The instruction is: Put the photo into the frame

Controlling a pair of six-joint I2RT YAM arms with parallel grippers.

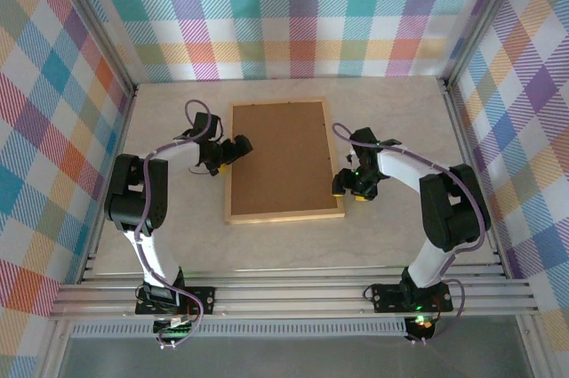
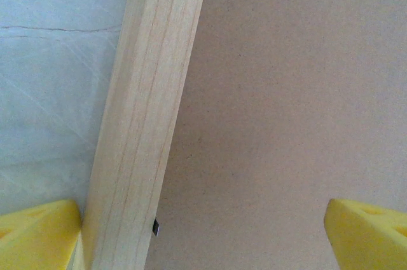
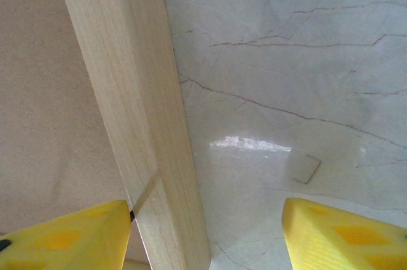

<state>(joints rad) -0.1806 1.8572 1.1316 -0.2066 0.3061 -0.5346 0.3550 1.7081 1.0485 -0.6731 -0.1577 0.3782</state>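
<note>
- Yellow-tipped, the left gripper [image 2: 203,238] stands spread wide across the left rail of the frame [image 2: 146,124]. One tip sits against the outer edge of the rail and the other hangs well apart over the backing board [image 2: 286,92]. It pinches nothing.
- Likewise the right gripper [image 3: 203,238] is spread across the right rail, with its inner tip just beside the rail and its outer tip over the bare table [image 3: 286,60]. It also holds nothing.
- If one gripper closes here, I judge it would take only the thin rail. A lift from one side could tilt the frame and let the board slide out.
- On this smooth table a sideways push from one tip could make the frame skid away from the other arm.
- A small metal tab [image 2: 156,227] sits at the inner edge of the left rail. A tip could catch on it, but what it really is I cannot tell.
- A thin bent wire shape [image 3: 307,169] lies on the table near the right gripper and is too small to name.
- Seen from above, the frame lies flat, back side up, in the middle of the table between the two arms.
- The board covers the whole inside of the frame, so I cannot tell whether the photo lies under it. The pane is hidden the same way.
</note>
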